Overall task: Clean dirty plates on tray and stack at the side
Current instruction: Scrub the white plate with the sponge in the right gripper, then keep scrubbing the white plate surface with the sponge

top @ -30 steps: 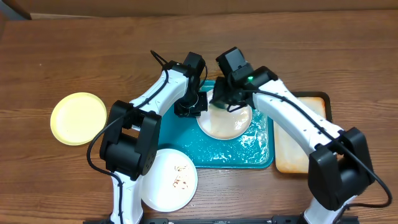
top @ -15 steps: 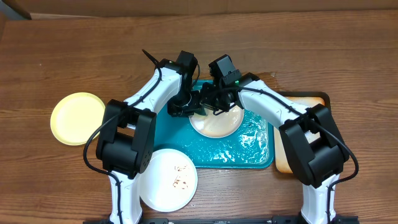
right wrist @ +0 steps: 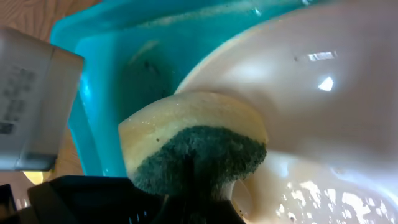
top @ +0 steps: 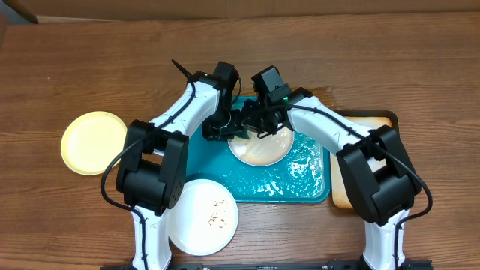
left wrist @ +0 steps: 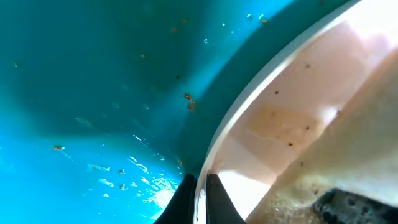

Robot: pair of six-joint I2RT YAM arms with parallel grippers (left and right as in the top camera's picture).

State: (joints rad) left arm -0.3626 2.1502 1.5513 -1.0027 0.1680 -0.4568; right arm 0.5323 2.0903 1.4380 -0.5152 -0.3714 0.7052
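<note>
Overhead, a smeared white plate sits at the table's near edge, beside the tray. Only my wrist cameras show grips: left hand pinching the rim of the cream plate on the tray, right hand clenching a sponge.

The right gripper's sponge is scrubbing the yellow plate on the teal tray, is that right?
No. The right gripper's sponge is scrubbing the white plate on the teal tray, as the overhead view shows. The yellow plate lies on the table, off the tray.
</note>
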